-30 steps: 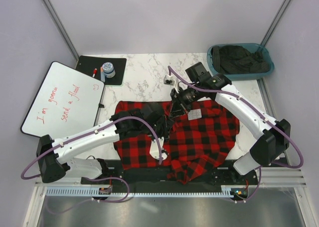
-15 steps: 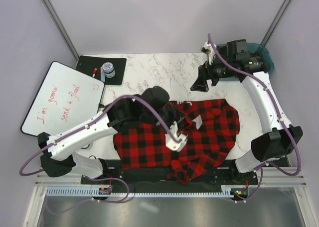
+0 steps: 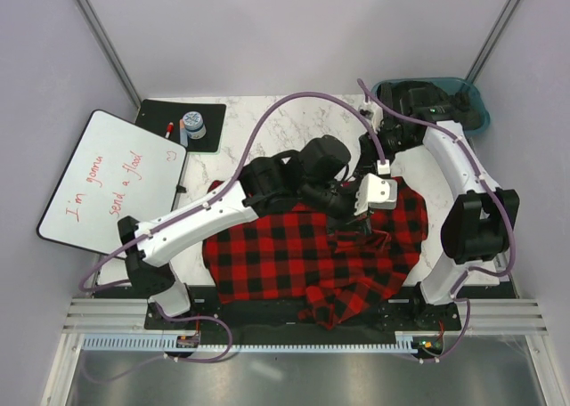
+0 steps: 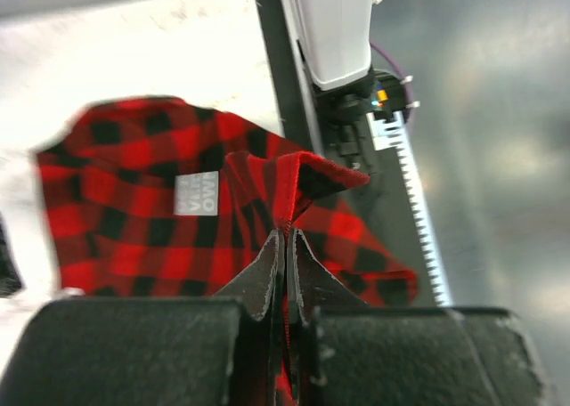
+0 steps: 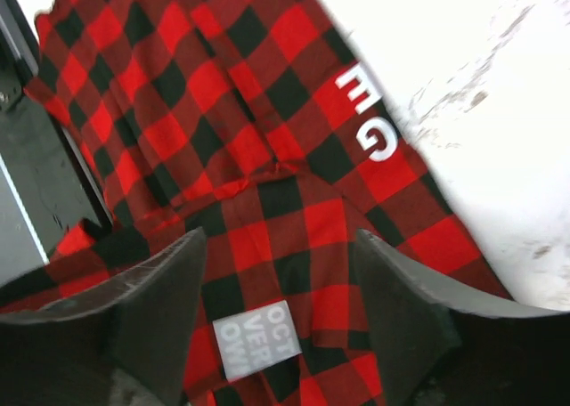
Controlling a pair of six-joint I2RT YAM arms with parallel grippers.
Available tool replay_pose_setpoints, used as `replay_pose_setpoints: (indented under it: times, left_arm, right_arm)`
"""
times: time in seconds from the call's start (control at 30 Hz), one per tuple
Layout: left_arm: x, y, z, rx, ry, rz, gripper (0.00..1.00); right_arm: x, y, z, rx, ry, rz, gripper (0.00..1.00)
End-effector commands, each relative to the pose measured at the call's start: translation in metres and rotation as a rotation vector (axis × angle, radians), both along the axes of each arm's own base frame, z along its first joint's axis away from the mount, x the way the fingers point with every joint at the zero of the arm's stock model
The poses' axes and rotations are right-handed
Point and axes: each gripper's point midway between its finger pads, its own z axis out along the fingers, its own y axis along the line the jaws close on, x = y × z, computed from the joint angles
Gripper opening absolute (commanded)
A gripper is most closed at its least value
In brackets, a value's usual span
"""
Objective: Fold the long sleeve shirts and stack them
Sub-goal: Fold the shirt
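A: On the near half of the marble table [image 3: 267, 130], flannel shirt [image 3: 294, 255] spread but rumpled, near corner draped over the edge. Pointing which way?

B: Going by the neck label [image 4: 196, 194] beside the raised fold, collar end probably far-right. Long axis roughly left to right. Too bunched to be sure.

A: Grip?

B: Pinched tight on that thin fold, left gripper [image 4: 285, 243]. Spread wide above the cloth, right gripper [image 5: 278, 237], holding nothing.

A: Risks?

B: Could lose the fold, with so small a bite. Could pull the draped corner off the edge, or snag it on the front rail [image 3: 249, 311]. Wrists crowded close, so could knock. Beyond the right arm, teal bin [image 3: 427, 108] of dark clothes.
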Motion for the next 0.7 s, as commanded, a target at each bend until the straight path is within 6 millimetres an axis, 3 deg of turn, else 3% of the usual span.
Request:
replay_pose_setpoints:
  times: [0.0, 0.1, 0.2, 0.23, 0.27, 0.3, 0.33, 0.37, 0.43, 0.47, 0.53, 0.67]
  left_arm:
    - [-0.013, -0.009, 0.010, -0.003, 0.217, 0.082, 0.02]
    - [0.010, -0.005, 0.000, 0.009, 0.240, 0.180, 0.02]
    - [0.056, 0.013, -0.018, 0.024, 0.322, 0.314, 0.02]
    - [0.086, 0.027, -0.025, 0.021, 0.365, 0.404, 0.02]
    - [0.102, 0.035, -0.044, 0.032, 0.402, 0.457, 0.02]
    - [0.115, 0.047, -0.046, 0.015, 0.452, 0.521, 0.02]
    - [0.145, 0.068, -0.055, 0.001, 0.478, 0.610, 0.02]
    - [0.156, 0.082, -0.077, 0.021, 0.504, 0.664, 0.02]
    - [0.189, 0.110, -0.081, -0.044, 0.479, 0.760, 0.02]
    - [0.192, 0.123, -0.103, -0.019, 0.493, 0.794, 0.02]
    - [0.213, 0.147, -0.111, -0.049, 0.462, 0.854, 0.02]
    - [0.228, 0.187, -0.151, -0.011, 0.490, 0.951, 0.02]
  right_arm:
    - [-0.013, 0.002, -0.035, -0.001, 0.064, 0.086, 0.66]
    - [-0.018, 0.001, -0.059, -0.010, 0.131, 0.099, 0.61]
    - [-0.019, -0.004, -0.068, -0.031, 0.142, 0.093, 0.64]
    - [-0.017, -0.006, -0.069, -0.045, 0.141, 0.084, 0.66]
    - [-0.015, -0.008, -0.070, -0.054, 0.146, 0.070, 0.68]
    - [-0.011, -0.010, -0.071, -0.065, 0.140, 0.060, 0.70]
    - [-0.005, -0.016, -0.071, -0.093, 0.126, 0.043, 0.71]
    - [-0.001, -0.020, -0.072, -0.108, 0.120, 0.032, 0.75]
    - [0.006, -0.028, -0.073, -0.145, 0.106, 0.014, 0.77]
    - [0.008, -0.031, -0.074, -0.156, 0.101, 0.011, 0.79]
    - [0.009, -0.034, -0.079, -0.178, 0.110, 0.007, 0.79]
    - [0.008, -0.045, -0.101, -0.248, 0.156, -0.004, 0.73]
